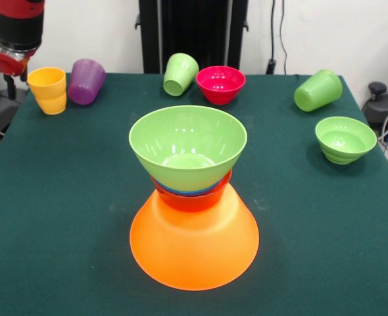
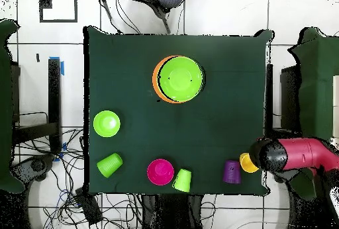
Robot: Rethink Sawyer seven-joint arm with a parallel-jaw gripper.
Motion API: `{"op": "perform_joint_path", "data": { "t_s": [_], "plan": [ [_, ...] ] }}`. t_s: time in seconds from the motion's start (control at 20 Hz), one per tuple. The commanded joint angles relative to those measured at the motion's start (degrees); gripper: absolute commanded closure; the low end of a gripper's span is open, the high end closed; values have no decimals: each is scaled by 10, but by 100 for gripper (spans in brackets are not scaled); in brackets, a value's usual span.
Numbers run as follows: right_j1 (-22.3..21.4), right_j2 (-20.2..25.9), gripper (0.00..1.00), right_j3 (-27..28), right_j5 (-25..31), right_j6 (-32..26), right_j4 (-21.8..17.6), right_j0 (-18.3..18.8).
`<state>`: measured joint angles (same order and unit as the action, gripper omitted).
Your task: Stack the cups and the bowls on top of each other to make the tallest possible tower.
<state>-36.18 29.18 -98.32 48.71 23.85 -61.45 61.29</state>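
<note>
Right, we have the tower (image 1: 193, 217) sitting mid-table: the huge orange bowl (image 1: 194, 253) upside down as the base, a red-orange bowl (image 1: 193, 199) on it, a thin blue rim (image 1: 181, 191) showing just above that, and the large light green bowl (image 1: 187, 148) upright on top. From the tower in the front view, we spot the pink bowl (image 1: 221, 83) at twelve o'clock, with a light green cup (image 1: 180, 74) tipped over just beside it. Out at one to two o'clock lies the second light green cup (image 1: 317, 90) on its side, and the small green bowl (image 1: 344, 139) stands upright near it. At ten to eleven o'clock the yellow cup (image 1: 48, 90) stands mouth up, and the purple cup (image 1: 85, 81) lies on its side beside it. The gripper (image 1: 10, 64) hangs at the table's corner by the yellow cup; we cannot tell how far open it is, but it carries nothing. We can read no brand, label or writing on any piece
</note>
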Motion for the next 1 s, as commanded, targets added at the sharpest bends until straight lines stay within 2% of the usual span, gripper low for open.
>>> {"op": "perform_joint_path", "data": {
  "t_s": [0.05,0.35,0.75,1.0],
  "plan": [
    [-12,9,0,-6,26,-76,15,-16],
    [0,15,0,-13,20,-79,36,-4],
    [-17,29,0,-28,21,-93,62,9],
    [-3,35,0,-30,27,-97,80,17]
  ]
}}
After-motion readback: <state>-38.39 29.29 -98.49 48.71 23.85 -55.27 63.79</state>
